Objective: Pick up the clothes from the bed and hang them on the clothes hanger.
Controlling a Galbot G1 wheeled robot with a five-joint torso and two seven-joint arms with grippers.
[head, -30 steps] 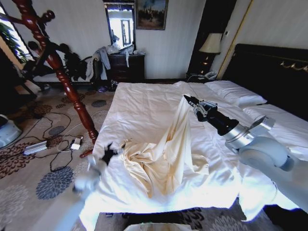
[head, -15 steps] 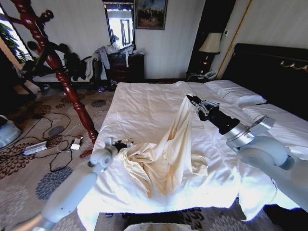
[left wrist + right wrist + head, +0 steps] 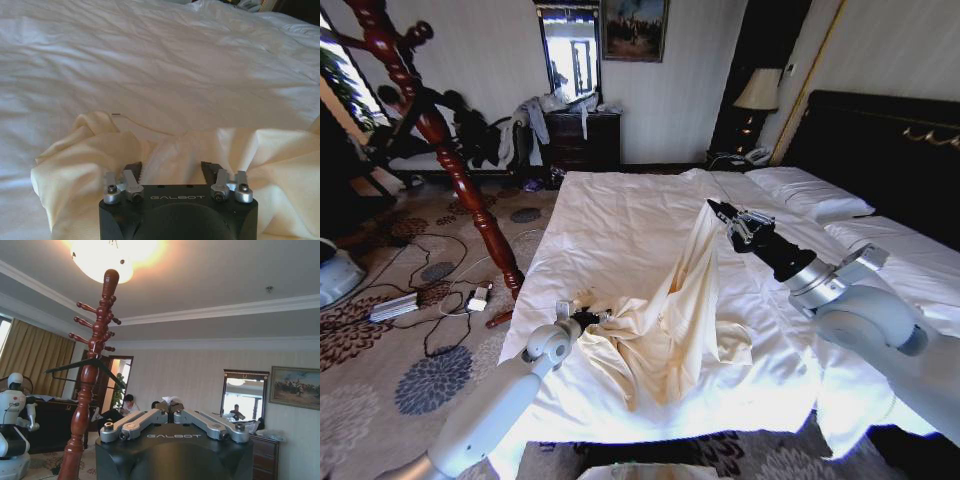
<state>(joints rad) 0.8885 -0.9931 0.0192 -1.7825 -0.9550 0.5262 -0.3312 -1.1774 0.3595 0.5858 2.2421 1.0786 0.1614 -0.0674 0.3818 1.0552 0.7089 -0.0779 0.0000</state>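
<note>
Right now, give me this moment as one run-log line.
right gripper: shut on clothes, lifted above bed | left gripper: open at clothes edge | clothes hanger: on coat stand

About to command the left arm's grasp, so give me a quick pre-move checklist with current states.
1. Right gripper holds the cream-yellow garment lifted above the bed: ok, fabric hangs from its tip.
2. Left gripper open for a grasp: ok, fingers spread apart.
3. Left gripper at the garment: ok, it sits at the bunched fabric near the bed's left edge.
4. Fabric between the left fingers: cannot tell; folds lie just ahead of the tips.
5. White duvet out of the pinch: cannot tell.
6. Black hanger ready on the wooden coat stand: ok, it hangs bare.
</note>
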